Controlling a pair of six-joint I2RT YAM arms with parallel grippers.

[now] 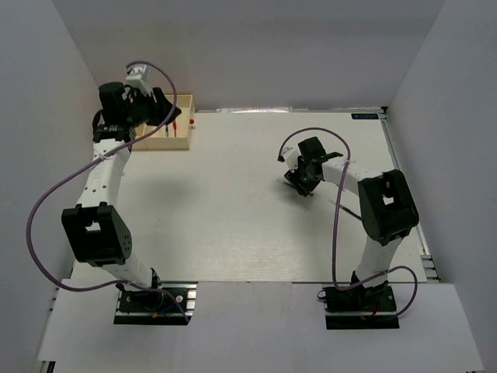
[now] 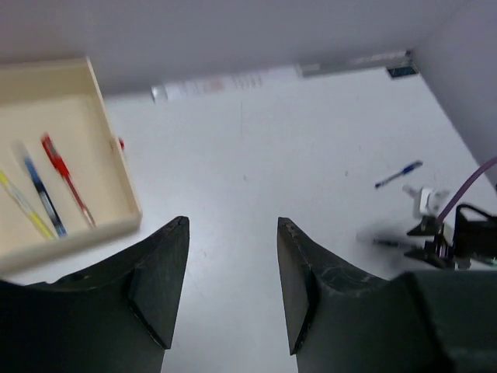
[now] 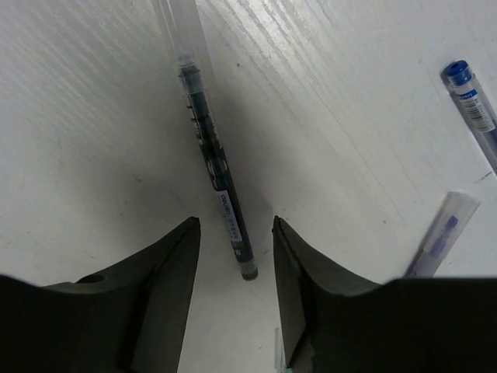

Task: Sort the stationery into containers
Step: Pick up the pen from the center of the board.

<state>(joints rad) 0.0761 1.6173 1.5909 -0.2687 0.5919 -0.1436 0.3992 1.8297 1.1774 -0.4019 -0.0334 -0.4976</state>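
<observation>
The cream tray (image 2: 109, 155) sits at the far left of the table (image 1: 233, 217), with a red pen (image 2: 66, 186), a blue pen (image 2: 40, 194) and a yellow pen (image 2: 23, 203) lying in one compartment. My left gripper (image 2: 233, 222) hangs open and empty high up near the tray. My right gripper (image 3: 234, 225) is low over the table at mid-right, open. A dark pen (image 3: 213, 155) lies flat with its end between the fingertips, touching neither. Beside it lie a blue pen (image 3: 474, 109) and a clear blue-marked piece (image 3: 439, 237).
White walls close in the table on the left, back and right. A tiny red knob (image 1: 192, 123) sticks out of the tray's right side. Purple cables loop off both arms. From the left wrist the right arm (image 2: 458, 237) shows at far right, a blue pen (image 2: 398, 174) beyond it.
</observation>
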